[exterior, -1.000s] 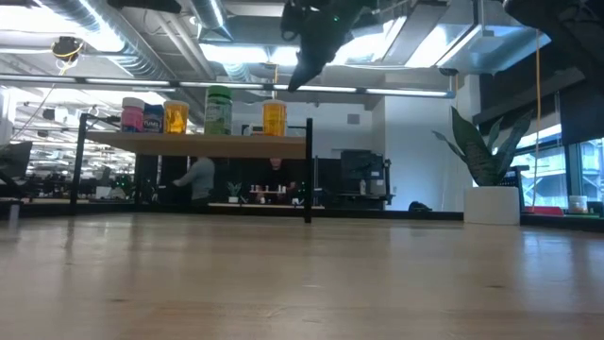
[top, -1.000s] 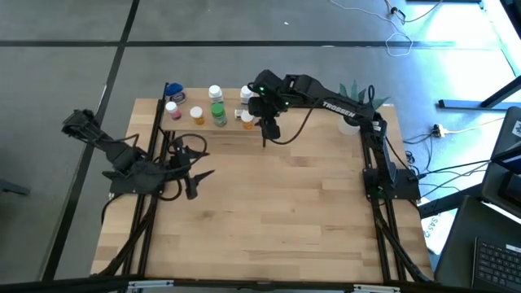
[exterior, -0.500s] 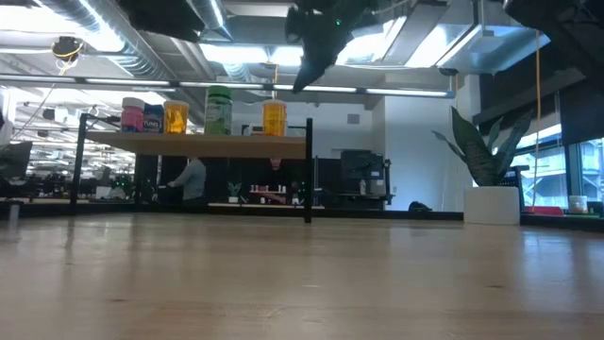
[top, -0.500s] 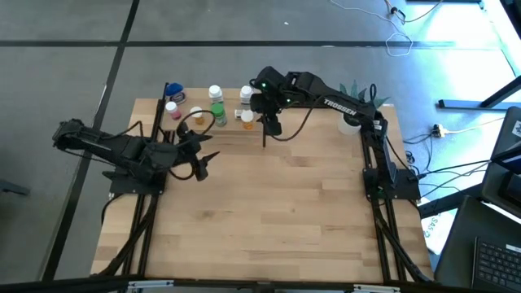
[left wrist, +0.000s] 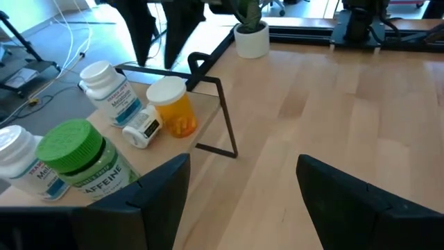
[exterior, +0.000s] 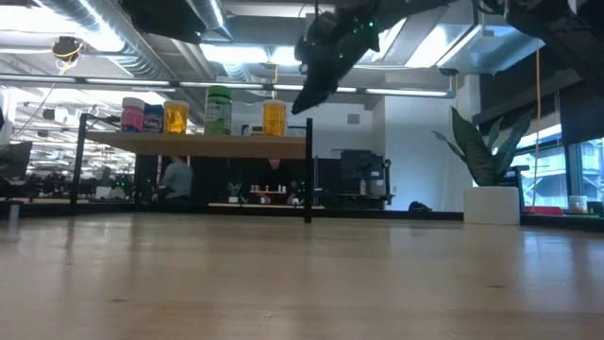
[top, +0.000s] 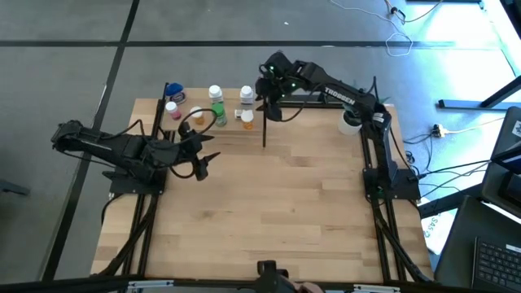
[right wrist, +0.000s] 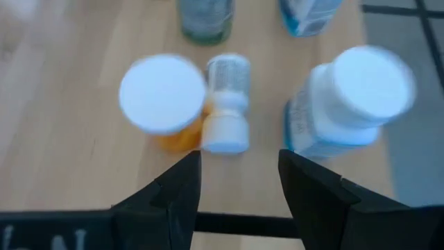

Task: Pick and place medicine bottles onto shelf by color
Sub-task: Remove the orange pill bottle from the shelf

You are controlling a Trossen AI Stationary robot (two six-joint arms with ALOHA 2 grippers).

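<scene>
Little round plastic medicine bottles point(top: 218, 114) with white caps sit clustered on the pale wood shelf point(top: 203, 129), right end effector point(right wrist: 239, 184) hovering above them, open and empty, left end effector point(left wrist: 239, 187) open too.

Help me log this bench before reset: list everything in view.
Shelf: one, light wood with black posts, far left of the table.
Orange bottles: two, upright on the shelf.
White bottles: two, upright on the shelf.
Small white bottle: one, lying beside an orange one.
Green bottle: one, mid shelf.
Pink bottle: one, shelf's left end.
Blue bottle: one, next to the pink.
Plant: one, green in a white pot, far right corner.
Table: one, light wood.
People: two, in the room behind.
Left gripper: open, empty, near the shelf's front.
Right gripper: open, empty, above the shelf's right end.
</scene>
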